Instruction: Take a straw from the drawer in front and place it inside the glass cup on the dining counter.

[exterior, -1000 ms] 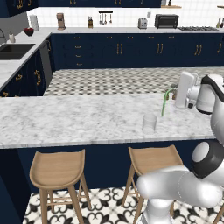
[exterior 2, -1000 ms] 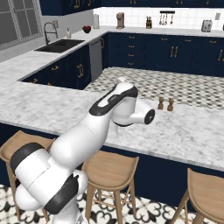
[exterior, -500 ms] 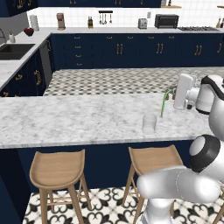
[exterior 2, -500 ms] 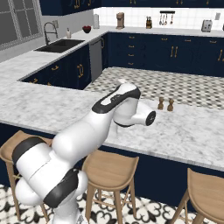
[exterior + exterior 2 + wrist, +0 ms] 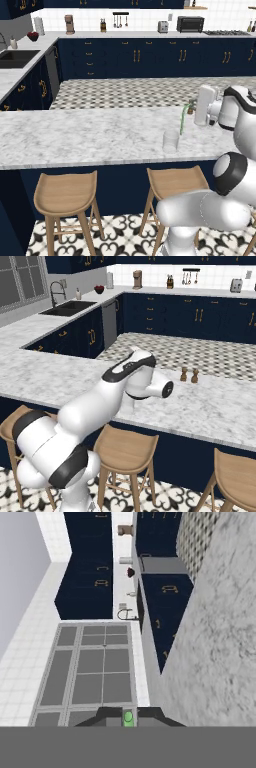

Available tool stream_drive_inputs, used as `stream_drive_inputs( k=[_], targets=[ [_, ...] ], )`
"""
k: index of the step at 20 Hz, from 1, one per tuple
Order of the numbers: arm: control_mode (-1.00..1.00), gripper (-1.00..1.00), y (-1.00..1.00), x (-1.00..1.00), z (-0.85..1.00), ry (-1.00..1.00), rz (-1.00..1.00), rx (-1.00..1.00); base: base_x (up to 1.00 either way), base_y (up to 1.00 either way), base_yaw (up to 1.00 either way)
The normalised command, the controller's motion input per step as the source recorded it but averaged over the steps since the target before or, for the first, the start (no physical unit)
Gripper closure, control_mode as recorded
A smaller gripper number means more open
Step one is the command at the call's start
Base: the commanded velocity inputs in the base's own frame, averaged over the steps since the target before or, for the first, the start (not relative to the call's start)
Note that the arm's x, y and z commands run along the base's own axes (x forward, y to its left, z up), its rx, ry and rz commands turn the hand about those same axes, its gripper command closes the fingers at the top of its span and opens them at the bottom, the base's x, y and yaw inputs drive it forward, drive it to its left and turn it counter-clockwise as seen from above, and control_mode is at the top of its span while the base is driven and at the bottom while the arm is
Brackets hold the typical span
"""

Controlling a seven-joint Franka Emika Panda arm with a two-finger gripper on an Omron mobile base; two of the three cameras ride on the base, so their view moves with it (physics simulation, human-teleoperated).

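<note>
The straw (image 5: 183, 119), pinched in the gripper (image 5: 128, 718), hangs apparently beside the glass cup (image 5: 170, 141) on the dining counter (image 5: 90, 135).

Around the glass cup (image 5: 170, 141), the dining counter (image 5: 75, 137) was left bare on its left side and toward the stools. To the right of the glass cup, the way was taken up by the gripper (image 5: 191, 109) and the upright straw (image 5: 183, 119) held in it. Farther right of the cup, two brown shakers (image 5: 189, 375) were set near the counter's far edge.
</note>
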Motion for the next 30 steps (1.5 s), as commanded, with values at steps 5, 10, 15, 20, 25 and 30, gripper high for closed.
stream_drive_inputs(
  k=[5, 10, 15, 20, 25, 30],
  targets=[
    [-1.00, 1.00, 0.01, 0.14, -0.11, -0.02, 0.00, -0.02, 0.00, 0.00, 0.00],
    [-1.00, 1.00, 0.00, 0.13, -0.22, -0.01, 0.00, 0.00, 0.00, 0.00, 0.00],
    [-1.00, 1.00, 0.00, 0.15, -0.16, -0.01, 0.00, 0.00, 0.00, 0.00, 0.00],
    [-1.00, 1.00, 0.00, 0.14, -0.14, 0.00, 0.00, 0.00, 0.00, 0.00, 0.00],
    [-1.00, 1.00, -0.05, 0.09, 0.00, -0.02, 0.00, 0.00, 0.00, 0.00, 0.00],
    [-1.00, 1.00, -0.01, 0.09, -0.09, -0.01, 0.00, 0.00, 0.00, 0.00, 0.00]
  ],
)
